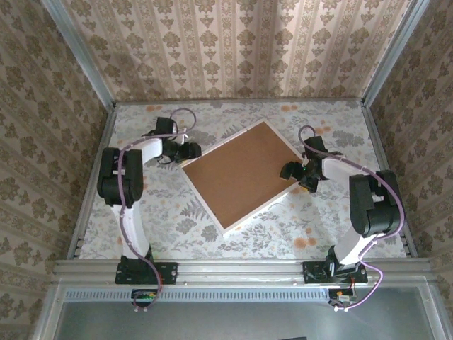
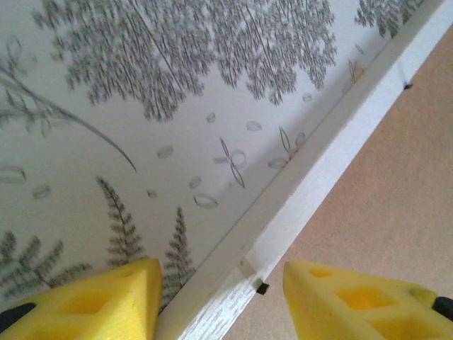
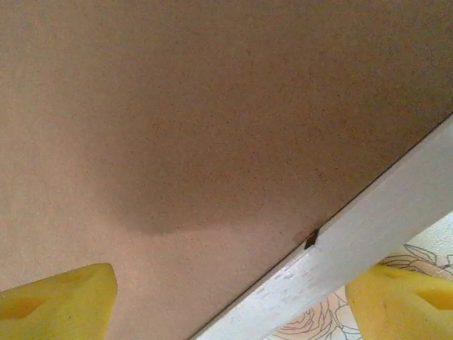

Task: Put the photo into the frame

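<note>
The frame lies board-side up on the tabletop, turned at an angle. The brown board is seated inside the frame's white rim.

The left tool is at the frame's left corner, released. Its fingers stand apart astride the rim, one over the tabletop and one over the board, grasping nothing.

The right tool is at the frame's right corner, also released. One finger is over the board, and the other is past the rim.
</note>
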Available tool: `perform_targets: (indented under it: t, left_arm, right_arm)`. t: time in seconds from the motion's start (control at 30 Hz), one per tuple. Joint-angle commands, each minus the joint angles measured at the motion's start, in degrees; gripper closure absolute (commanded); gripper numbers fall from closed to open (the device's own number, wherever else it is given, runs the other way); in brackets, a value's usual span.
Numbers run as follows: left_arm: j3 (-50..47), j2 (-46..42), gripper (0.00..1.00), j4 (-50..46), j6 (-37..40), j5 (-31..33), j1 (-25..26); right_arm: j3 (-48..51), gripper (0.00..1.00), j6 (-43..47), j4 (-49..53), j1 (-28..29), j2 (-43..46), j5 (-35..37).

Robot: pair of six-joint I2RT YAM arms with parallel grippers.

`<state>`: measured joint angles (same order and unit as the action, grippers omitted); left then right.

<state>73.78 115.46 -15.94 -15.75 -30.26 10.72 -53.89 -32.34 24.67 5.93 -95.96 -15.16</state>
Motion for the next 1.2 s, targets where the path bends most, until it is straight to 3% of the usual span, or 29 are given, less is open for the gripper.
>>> perform_targets:
  t: [0.0,0.43,0.57,0.67,0.77,0.93,1.03,1.17]
  left_arm:
    - [-5.4,-3.1,0.43,-2.2,-3.7,-4.0,0.5]
    - [-35.6,-23.0,0.45,9.2,-13.2,-9.1,2.3]
    - [-40.5,-27.6,0.48,11.8,-16.3,-11.0,4.4]
    - [-41.7,-28.9,0.50,12.4,-17.5,-12.9,6.1]
    - [-42.0,-30.7,0.51,11.0,-17.3,-12.6,6.3]
    - [-37.9,-33.3,0.46,4.1,-12.0,-1.6,5.3]
    - [-32.5,-30.1,0.44,3.1,-9.7,2.2,4.9]
    - [-24.5,-22.9,0.43,4.0,-7.8,3.0,5.3]
  right_arm:
    - [-4.2,0.15,0.7,-5.6,-0.1,-3.5,-3.7]
    - [-21.0,0.24,10.1,-0.3,-1.7,-15.7,-2.3]
    - [-26.0,0.27,12.8,2.0,-1.7,-19.6,-3.4]
    - [-28.6,0.28,14.3,3.7,-1.8,-21.0,-3.0]
    - [-29.0,0.24,16.0,5.8,-2.4,-19.5,2.2]
    - [-24.6,0.21,16.3,5.5,-6.2,-13.6,2.4]
    - [-22.6,0.26,15.8,5.8,-8.4,-12.2,-2.4]
    - [-23.1,0.42,16.2,7.2,-8.7,-14.5,-6.3]
